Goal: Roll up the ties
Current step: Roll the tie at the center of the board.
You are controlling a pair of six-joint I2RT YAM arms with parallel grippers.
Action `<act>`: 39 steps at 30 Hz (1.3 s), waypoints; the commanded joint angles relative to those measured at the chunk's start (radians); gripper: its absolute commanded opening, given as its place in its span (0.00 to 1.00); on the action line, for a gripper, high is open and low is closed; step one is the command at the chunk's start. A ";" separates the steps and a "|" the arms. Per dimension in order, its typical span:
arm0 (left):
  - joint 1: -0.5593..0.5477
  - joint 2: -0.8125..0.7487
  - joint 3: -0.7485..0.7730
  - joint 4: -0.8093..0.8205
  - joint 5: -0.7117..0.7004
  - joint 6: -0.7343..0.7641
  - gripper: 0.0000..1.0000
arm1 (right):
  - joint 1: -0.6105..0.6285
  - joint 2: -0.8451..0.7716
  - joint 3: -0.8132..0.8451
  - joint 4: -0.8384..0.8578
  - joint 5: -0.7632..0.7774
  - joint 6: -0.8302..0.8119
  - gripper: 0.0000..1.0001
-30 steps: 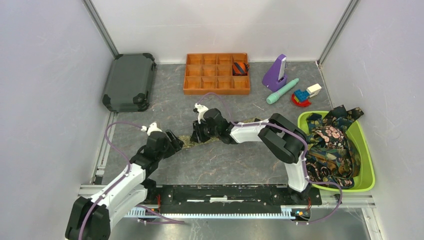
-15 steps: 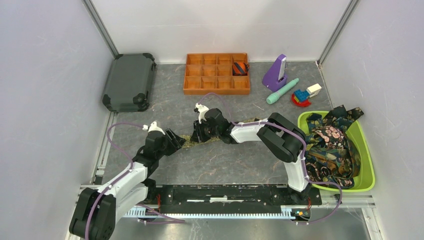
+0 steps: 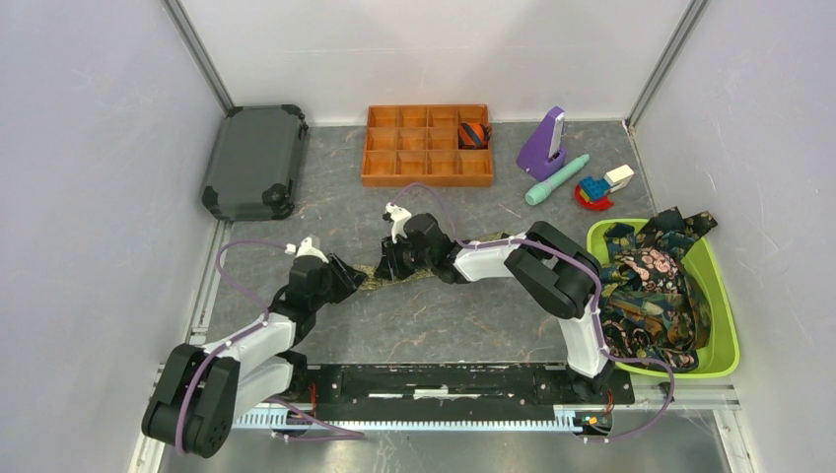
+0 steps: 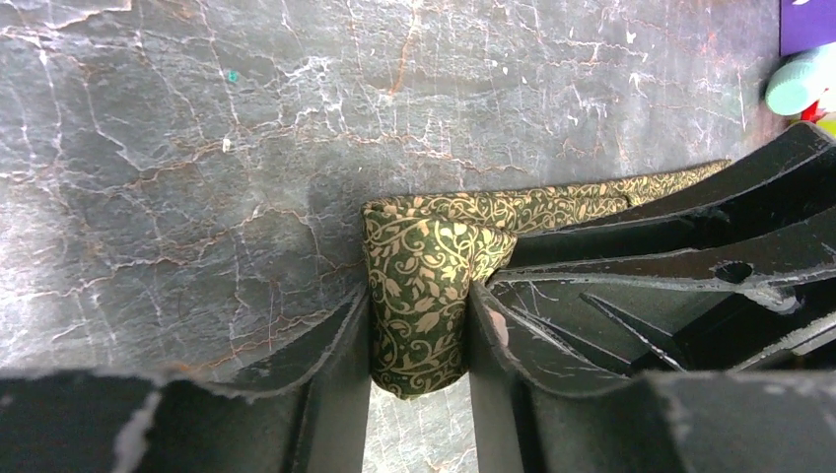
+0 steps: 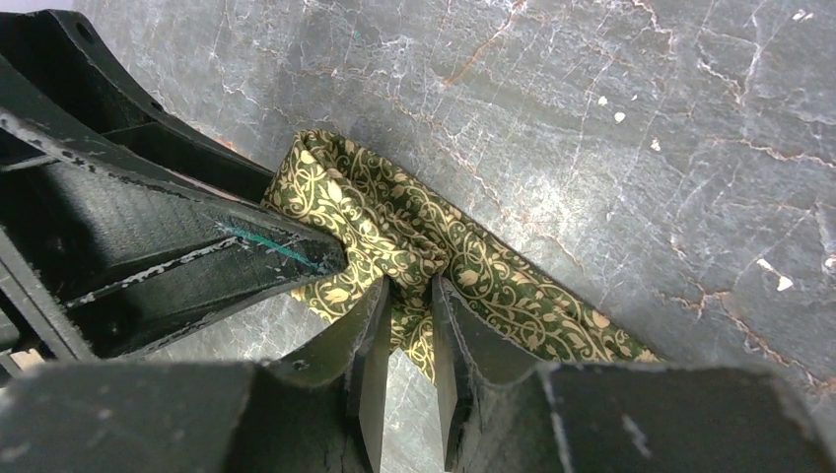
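- The left arm's elbow is shifted forward compared with a second ago. The olive-green tie is kept on the table, stretched between the two arms.
- The tie's rolled end is clamped by the left gripper, whose jaws are held apart only by the roll.
- Its flat strip is pinched by the right gripper, which is nearly closed.
- The right arm is reached leftward, with its elbow bent.
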 commanded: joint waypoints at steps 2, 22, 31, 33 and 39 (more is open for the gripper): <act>0.004 0.034 0.006 0.070 0.050 -0.016 0.40 | -0.004 0.030 0.009 -0.017 0.011 -0.022 0.27; -0.010 -0.044 0.023 -0.097 0.060 0.015 0.13 | -0.089 -0.268 -0.174 -0.058 0.068 -0.086 0.48; -0.016 -0.112 0.027 -0.170 0.060 0.025 0.12 | -0.140 -0.242 -0.258 -0.080 0.128 -0.117 0.40; -0.017 -0.118 0.025 -0.174 0.064 0.025 0.11 | -0.139 -0.249 -0.297 -0.054 0.121 -0.099 0.39; -0.020 -0.155 0.027 -0.210 0.061 0.024 0.11 | -0.130 -0.299 -0.393 -0.049 0.184 -0.066 0.38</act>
